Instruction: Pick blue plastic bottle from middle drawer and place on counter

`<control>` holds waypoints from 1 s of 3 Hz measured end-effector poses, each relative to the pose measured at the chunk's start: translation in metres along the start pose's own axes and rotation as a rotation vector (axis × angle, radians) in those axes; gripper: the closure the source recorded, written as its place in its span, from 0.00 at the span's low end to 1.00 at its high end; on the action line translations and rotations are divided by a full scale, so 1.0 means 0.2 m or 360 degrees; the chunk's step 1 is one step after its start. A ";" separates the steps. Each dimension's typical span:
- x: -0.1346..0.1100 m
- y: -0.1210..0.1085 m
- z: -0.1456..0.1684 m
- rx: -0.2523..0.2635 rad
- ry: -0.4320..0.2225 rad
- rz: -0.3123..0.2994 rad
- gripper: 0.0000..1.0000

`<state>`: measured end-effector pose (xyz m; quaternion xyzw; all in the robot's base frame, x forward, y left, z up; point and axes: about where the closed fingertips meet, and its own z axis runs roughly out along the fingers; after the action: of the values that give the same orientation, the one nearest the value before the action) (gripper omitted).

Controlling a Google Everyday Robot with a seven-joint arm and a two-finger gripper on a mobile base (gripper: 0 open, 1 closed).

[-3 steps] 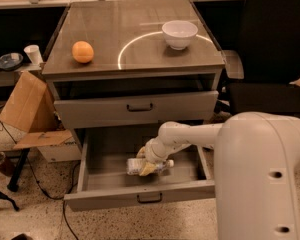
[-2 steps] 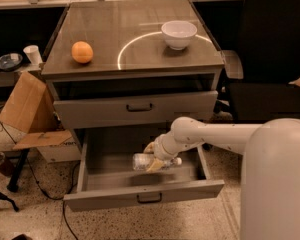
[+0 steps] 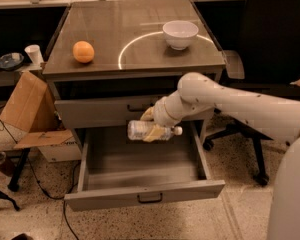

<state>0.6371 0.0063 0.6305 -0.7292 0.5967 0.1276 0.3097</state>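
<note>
One blue plastic bottle point(image 3: 136, 130) lies sideways in the robot's single gripper point(image 3: 151, 124), its yellowish fingers point(image 3: 155, 133) closed around the middle, white cap pointing right. It hangs over the open middle drawer point(image 3: 140, 197), apparently clear of the tray, level with the front of the one drawer above point(image 3: 97, 113), which is pushed in. On the glossy grey-brown bench point(image 3: 140, 16) sit one orange point(image 3: 83, 51) at the left and one white bowl point(image 3: 180, 34) on the edge of a thin white ring point(image 3: 122, 51). One cardboard box point(image 3: 25, 104) leans at the left below one paper cup point(image 3: 34, 54); one black chair point(image 3: 275, 39) stands at the right on speckled flooring point(image 3: 240, 219).
</note>
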 end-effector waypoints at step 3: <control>-0.48 -0.19 -0.60 0.0106 0.0191 -0.0087 1.00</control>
<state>0.6262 0.0131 0.7874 -0.7409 0.5979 0.0553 0.3008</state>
